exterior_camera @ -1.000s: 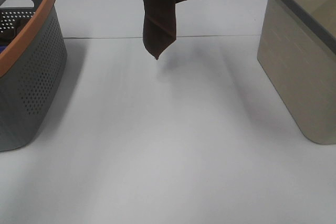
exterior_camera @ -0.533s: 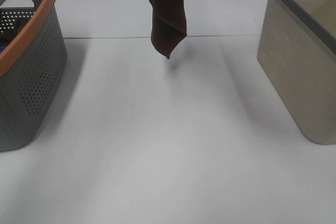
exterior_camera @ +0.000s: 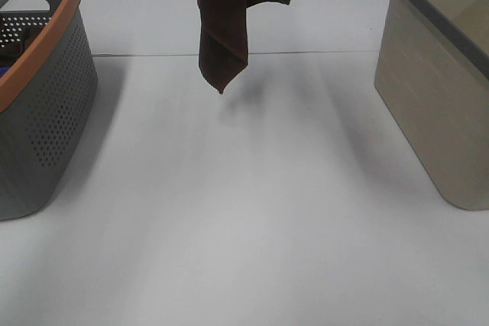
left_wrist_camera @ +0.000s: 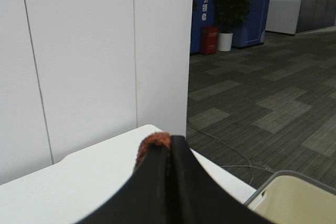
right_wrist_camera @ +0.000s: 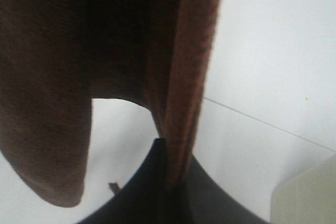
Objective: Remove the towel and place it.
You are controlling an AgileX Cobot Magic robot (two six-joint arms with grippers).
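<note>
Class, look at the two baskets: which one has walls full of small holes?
The grey, orange-rimmed basket on the left of the high view; the beige, grey-rimmed basket on the right has solid walls.

White smooth table [exterior_camera: 252,211] carries a grey perforated orange-rimmed plastic basket [exterior_camera: 53,112] at left, a beige grey-rimmed basket [exterior_camera: 435,104] at right
</note>
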